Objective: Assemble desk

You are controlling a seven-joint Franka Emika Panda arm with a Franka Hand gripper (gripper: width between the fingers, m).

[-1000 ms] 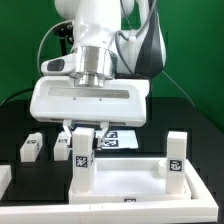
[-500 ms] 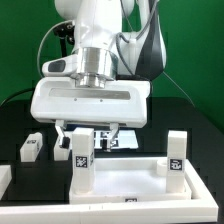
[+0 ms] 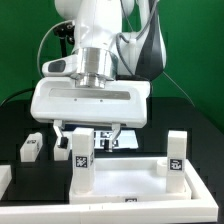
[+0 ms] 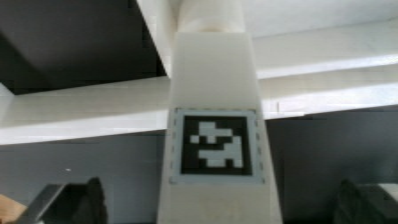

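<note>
The desk's white top panel (image 3: 125, 182) lies flat at the front. Two tagged square leg posts stand upright on it, one toward the exterior view's left (image 3: 80, 160) and one toward its right (image 3: 176, 156). My gripper (image 3: 88, 133) hangs open over the left post, one finger on each side, not touching it. In the wrist view that post (image 4: 217, 110) with its tag runs up the middle. The dark fingertips (image 4: 71, 205) stand well apart from it, and the gripper (image 4: 217, 208) is empty.
Two loose leg posts (image 3: 30, 148) (image 3: 63, 143) lie on the black table at the exterior view's left. The marker board (image 3: 122, 140) lies behind the left post. A white rim (image 3: 5, 178) shows at the lower left edge.
The fingers have spread apart and let go of the left leg post, which stays standing upright on the panel. The arm has not otherwise moved.
</note>
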